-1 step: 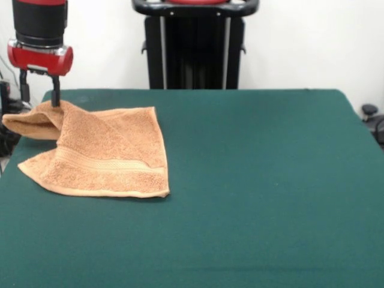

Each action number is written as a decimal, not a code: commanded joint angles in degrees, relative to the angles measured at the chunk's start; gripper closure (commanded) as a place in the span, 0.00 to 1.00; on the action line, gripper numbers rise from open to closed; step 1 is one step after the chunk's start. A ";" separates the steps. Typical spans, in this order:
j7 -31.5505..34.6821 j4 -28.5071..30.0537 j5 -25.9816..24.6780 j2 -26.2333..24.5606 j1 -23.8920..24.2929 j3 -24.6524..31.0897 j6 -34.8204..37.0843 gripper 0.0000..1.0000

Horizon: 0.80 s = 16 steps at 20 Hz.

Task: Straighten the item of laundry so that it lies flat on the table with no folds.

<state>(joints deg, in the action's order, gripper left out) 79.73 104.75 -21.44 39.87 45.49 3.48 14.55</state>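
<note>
**Towel corner hanging from the gripper**

The gripper (pixel 56 102) pinches the orange-tan hand towel (pixel 105 153) by its raised far-left corner. The rest lies folded on the green table (pixel 270 180), left side, with a woven band stripe showing.

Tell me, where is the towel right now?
In the front view the towel lies on the left part of the green table, with its upper left corner lifted under the red and black end effector.

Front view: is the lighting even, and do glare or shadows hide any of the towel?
Front view: even, soft light on the dark green felt table; no glare; the orange-tan terry towel casts only a thin shadow at its near edge; the red-and-black gripper reaches the raised fold, its tips indistinct.
</note>
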 commanded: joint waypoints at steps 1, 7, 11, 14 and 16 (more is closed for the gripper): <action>1.42 2.25 -2.25 -0.70 -1.63 6.93 2.48 0.00; 2.42 3.00 -1.40 0.45 -3.04 6.34 3.77 0.00; 5.85 4.50 0.14 0.96 -6.57 5.44 3.55 0.00; 8.15 5.39 1.29 1.06 -8.47 4.79 2.91 0.00; 9.23 5.74 1.65 1.21 -9.48 4.10 2.27 0.00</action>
<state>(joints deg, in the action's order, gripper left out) 79.73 105.01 -21.47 41.41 41.20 3.50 14.56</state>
